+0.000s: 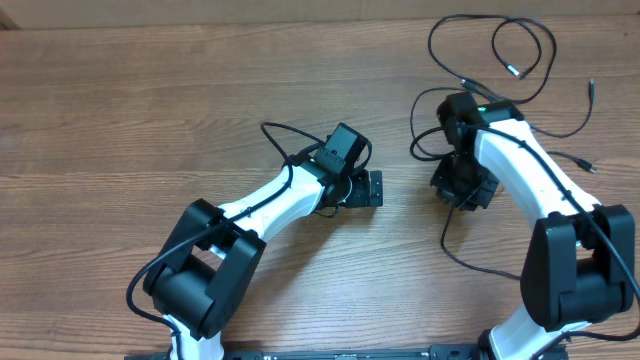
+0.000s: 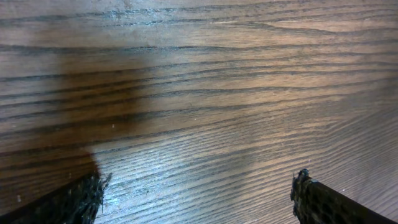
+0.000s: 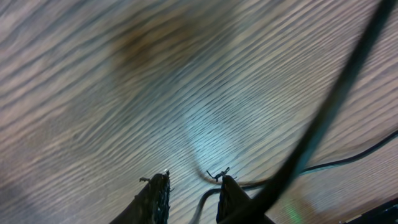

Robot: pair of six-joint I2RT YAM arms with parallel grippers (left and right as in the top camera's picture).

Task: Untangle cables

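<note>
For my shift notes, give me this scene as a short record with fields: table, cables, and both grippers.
surface: wooden table
cables: loose black loops at the far right, around the right arm
left gripper: open, empty, over bare wood
right gripper: jaws narrowly apart, one thin cable in the gap

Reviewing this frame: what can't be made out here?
Right wrist: blur hides whether the right gripper holds any of the cables.
Overhead: the right arm covers the cables' run beneath it; plug ends too small to identify.
Left wrist: only table; cables outside the frame.
</note>
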